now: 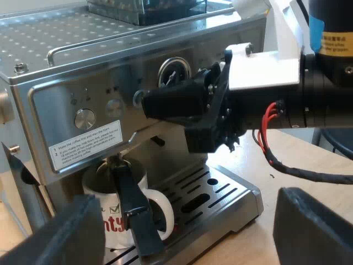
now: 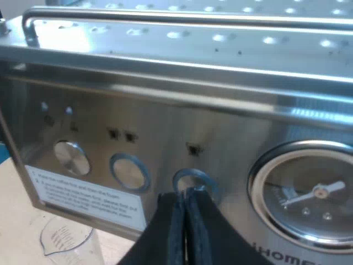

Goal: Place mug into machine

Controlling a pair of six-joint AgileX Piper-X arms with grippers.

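On slotted steel tray (image 1: pixel 220 190), white mug (image 1: pixel 113 212).

White mug (image 1: pixel 110 212) – red lettering, upright – on the drip tray (image 1: pixel 220 193) of the steel espresso machine (image 1: pixel 110 83)

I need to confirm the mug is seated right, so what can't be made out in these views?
Mug base: left wrist view, mostly hidden by the holder's handle and a left gripper finger.
Whether the right gripper touches the button: right wrist view, its shut fingers cover it.
Measuring glass: same view, cut by the edge.
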